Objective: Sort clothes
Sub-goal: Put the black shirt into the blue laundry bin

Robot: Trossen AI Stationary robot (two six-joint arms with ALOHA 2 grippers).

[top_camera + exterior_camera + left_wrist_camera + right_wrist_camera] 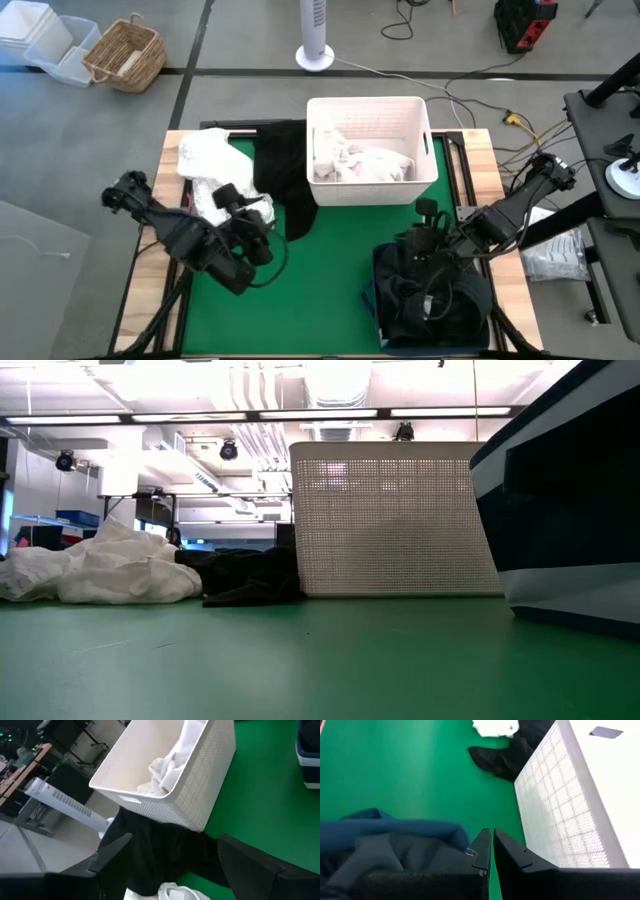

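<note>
**Left gripper open over the pile, right gripper shut over the dark bin**

I see my left gripper (262,222) above the left part of the green mat (330,250). Its fingers (107,852) stand apart with nothing between them. It hangs over the white clothes (212,165) and the black garment (283,175) that lie side by side on the table. The black garment lies against the left wall of the white bin (372,150). From table height, the white heap (100,572) is on the left and the black cloth (245,575) runs up to the bin's mesh wall (390,520).

More white clothes (360,165) are inside the white bin. I can see them from the left wrist too (167,765).

My right gripper (425,225) is over the dark navy bin (430,295) at the front right of the mat. Its fingers (482,851) are pressed together and hold nothing. Dark and blue cloth (395,847) lies in that bin, just under the gripper.
</note>
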